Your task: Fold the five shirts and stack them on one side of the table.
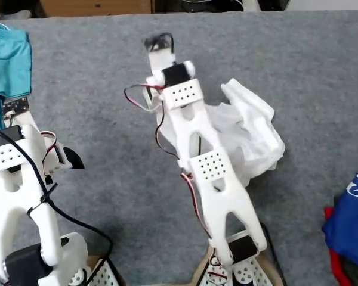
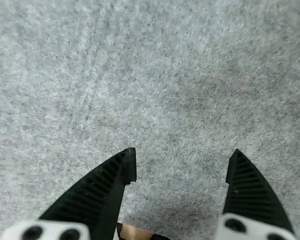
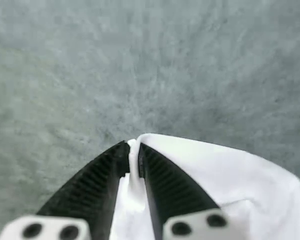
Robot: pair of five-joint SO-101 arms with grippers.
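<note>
Right hand (image 3: 134, 155) is closed narrow on a thin edge of the white shirt (image 3: 220, 175), with the cloth pinched between both jaws just above the grey tabletop (image 1: 95, 77). In the high view this hand sits at the far end of its outstretched arm, and the shirt lies bunched on the tabletop beside and partly under that arm. The edge grip is judged to serve for drawing the cloth out flat before any fold. The shirt is a crumpled heap, so collar and hem cannot be told apart. Its mass runs roughly from the pinched edge on the far side back toward the arm's base, which is taken as the present long axis. The left hand (image 2: 182, 165) is wide apart and holds nothing, over bare tabletop well clear of the shirt. A teal shirt (image 1: 9, 53) lies at the far left corner. A blue shirt (image 1: 353, 217) rests on a red shirt (image 1: 334, 256) at the right edge.
</note>
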